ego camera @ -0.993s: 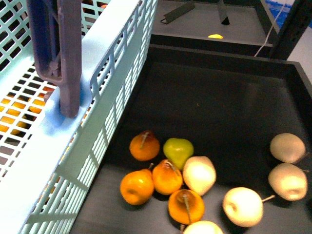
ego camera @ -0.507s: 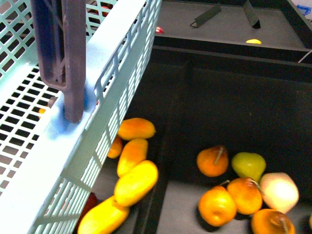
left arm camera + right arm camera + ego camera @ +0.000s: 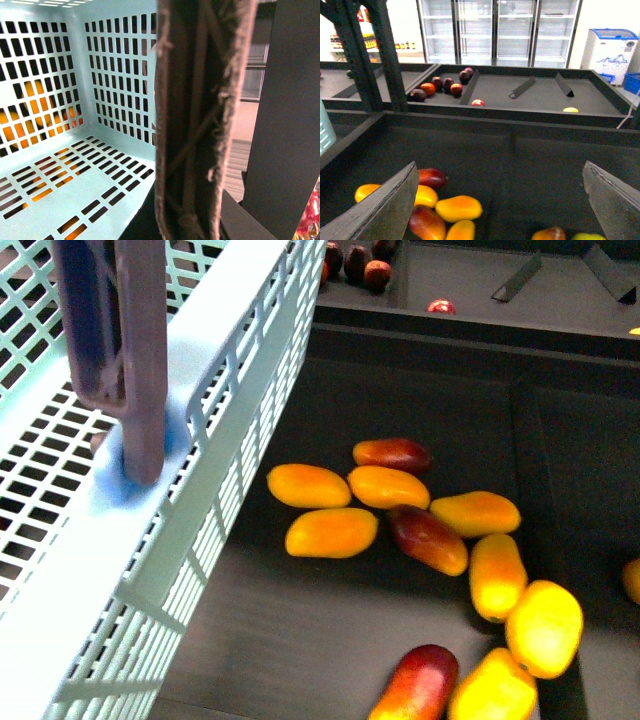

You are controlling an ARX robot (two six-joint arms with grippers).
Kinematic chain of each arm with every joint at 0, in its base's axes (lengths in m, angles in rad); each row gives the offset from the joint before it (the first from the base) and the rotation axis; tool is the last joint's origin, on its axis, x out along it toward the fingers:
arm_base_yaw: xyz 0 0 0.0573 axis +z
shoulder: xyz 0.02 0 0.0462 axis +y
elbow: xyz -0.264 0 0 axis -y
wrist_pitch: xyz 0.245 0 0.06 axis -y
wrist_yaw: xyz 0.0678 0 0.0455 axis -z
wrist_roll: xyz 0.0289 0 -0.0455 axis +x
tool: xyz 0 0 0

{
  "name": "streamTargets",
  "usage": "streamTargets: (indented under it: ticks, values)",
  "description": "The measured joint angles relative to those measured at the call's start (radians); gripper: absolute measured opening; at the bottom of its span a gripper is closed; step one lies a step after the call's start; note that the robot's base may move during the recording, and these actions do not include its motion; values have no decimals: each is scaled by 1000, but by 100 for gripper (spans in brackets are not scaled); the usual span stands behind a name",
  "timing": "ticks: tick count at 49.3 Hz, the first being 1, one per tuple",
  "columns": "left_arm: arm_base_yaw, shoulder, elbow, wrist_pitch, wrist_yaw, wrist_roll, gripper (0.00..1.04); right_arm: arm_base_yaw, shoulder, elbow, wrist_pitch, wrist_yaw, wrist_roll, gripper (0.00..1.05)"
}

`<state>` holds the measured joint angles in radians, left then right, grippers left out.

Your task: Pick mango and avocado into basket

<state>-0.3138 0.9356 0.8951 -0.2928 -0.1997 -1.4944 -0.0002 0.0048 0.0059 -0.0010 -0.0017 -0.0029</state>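
The pale turquoise basket [image 3: 200, 390] fills the left of the front view, hanging by its brown-grey handle [image 3: 110, 330]. In the left wrist view that handle [image 3: 200, 120] stands close up, with my left gripper [image 3: 187, 220] shut on it, and the basket floor [image 3: 60, 175] holds nothing. Several yellow mangos lie in the dark bin beside the basket; the brightest all-yellow mango [image 3: 544, 628] is at the right. My right gripper [image 3: 500, 205] hangs open above the bin, with a mango [image 3: 459, 208] under its left finger [image 3: 385, 205]. The avocado is out of view.
Red-blushed mangos [image 3: 428, 538] lie among the yellow ones. A divider wall [image 3: 520, 440] splits the bin, and pears [image 3: 550, 234] lie past it. A rear shelf holds dark red fruits [image 3: 445, 85] and slanted dividers [image 3: 522, 87]. Glass-door fridges [image 3: 495, 30] stand behind.
The bin's contents slid rightward across the front view: the pears left the picture and the mangos came in. The basket and its handle kept their place in view.
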Motion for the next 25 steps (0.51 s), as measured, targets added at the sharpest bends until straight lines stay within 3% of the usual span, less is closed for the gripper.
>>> streamTargets:
  ticks: [25]
  values:
    - [0, 2, 0, 0, -3, 1, 8, 0, 1, 0, 0, 0, 0, 97]
